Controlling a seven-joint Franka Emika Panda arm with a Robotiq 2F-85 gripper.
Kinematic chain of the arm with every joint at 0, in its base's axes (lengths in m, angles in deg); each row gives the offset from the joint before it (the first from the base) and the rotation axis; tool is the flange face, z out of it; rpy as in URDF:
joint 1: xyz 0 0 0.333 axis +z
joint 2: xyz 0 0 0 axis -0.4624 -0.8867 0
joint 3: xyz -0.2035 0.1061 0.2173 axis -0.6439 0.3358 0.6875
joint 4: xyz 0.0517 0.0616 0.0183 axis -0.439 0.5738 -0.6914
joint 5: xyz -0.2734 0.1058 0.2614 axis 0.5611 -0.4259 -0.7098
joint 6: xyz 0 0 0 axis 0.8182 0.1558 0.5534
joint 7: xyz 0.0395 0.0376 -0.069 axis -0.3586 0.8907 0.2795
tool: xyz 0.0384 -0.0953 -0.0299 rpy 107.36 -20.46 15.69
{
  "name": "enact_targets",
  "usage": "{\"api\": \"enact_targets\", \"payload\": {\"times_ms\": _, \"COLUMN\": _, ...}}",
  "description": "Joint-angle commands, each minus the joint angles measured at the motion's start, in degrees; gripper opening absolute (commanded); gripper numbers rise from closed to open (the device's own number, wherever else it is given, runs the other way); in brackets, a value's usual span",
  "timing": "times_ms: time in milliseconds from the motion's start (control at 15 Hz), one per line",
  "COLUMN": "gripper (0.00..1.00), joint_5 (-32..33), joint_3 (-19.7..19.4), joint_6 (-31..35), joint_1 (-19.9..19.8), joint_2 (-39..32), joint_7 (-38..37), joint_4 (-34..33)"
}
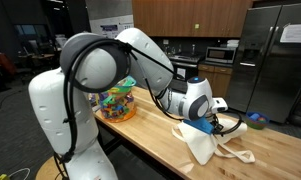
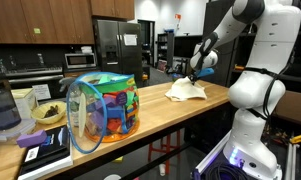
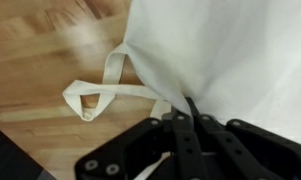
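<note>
A white cloth bag (image 1: 197,146) lies on the wooden counter (image 1: 150,135), its strap (image 3: 94,95) looped flat on the wood. In the wrist view the bag (image 3: 225,50) fills the upper right. My gripper (image 3: 186,116) is shut, with a fold of the bag's edge pinched between its black fingers. In both exterior views the gripper (image 1: 212,124) (image 2: 193,74) sits at the top of the bag (image 2: 187,92), lifting that edge slightly. Something blue (image 1: 202,127) shows beside the fingers; I cannot tell what it is.
A colourful mesh basket of toys (image 2: 105,110) (image 1: 117,100) stands further along the counter. Beyond it are a bowl (image 2: 48,113), a blender jar (image 2: 2,105) and a dark flat item (image 2: 45,150). A green bowl (image 1: 255,118) sits past the bag.
</note>
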Motion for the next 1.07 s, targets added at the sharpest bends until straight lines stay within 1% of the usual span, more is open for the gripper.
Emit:
{"api": "enact_targets", "payload": {"times_ms": 0, "gripper": 0.01, "joint_5": 1.1, "joint_3": 1.5, "joint_6": 4.3, "joint_1": 3.1, "joint_2": -5.1, "joint_7": -0.3, "joint_4": -6.5}}
{"api": "enact_targets", "payload": {"times_ms": 133, "gripper": 0.01, "joint_5": -0.7, "joint_3": 2.4, "joint_6": 5.0, "joint_1": 5.2, "joint_2": -6.3, "joint_7": 1.9, "joint_4": -9.3}}
{"api": "enact_targets", "payload": {"times_ms": 333, "gripper": 0.01, "joint_5": -6.3, "joint_3": 4.6, "joint_6": 3.1, "joint_1": 7.7, "joint_2": -6.4, "joint_7": 8.1, "joint_4": -12.9}}
{"api": "enact_targets", "payload": {"times_ms": 600, "gripper": 0.01, "joint_5": -16.9, "joint_3": 8.9, "joint_6": 1.8, "joint_1": 8.7, "joint_2": -6.4, "joint_7": 18.2, "joint_4": -17.7}}
{"api": "enact_targets", "payload": {"times_ms": 667, "gripper": 0.01, "joint_5": -20.8, "joint_3": 11.2, "joint_6": 0.0, "joint_1": 9.2, "joint_2": -7.0, "joint_7": 23.4, "joint_4": -21.1}}
{"api": "enact_targets", "payload": {"times_ms": 733, "gripper": 0.01, "joint_5": -20.8, "joint_3": 10.9, "joint_6": -0.9, "joint_1": 9.0, "joint_2": -7.6, "joint_7": 21.2, "joint_4": -19.1}}
{"api": "enact_targets", "payload": {"times_ms": 867, "gripper": 0.01, "joint_5": -22.5, "joint_3": 11.6, "joint_6": -3.1, "joint_1": 8.9, "joint_2": -8.1, "joint_7": 22.1, "joint_4": -19.9}}
{"api": "enact_targets", "payload": {"times_ms": 933, "gripper": 0.01, "joint_5": -22.7, "joint_3": 10.9, "joint_6": -4.0, "joint_1": 9.8, "joint_2": -8.6, "joint_7": 21.5, "joint_4": -20.4}}
{"api": "enact_targets", "payload": {"times_ms": 1000, "gripper": 0.01, "joint_5": -23.3, "joint_3": 11.2, "joint_6": -4.8, "joint_1": 9.8, "joint_2": -8.6, "joint_7": 22.2, "joint_4": -20.3}}
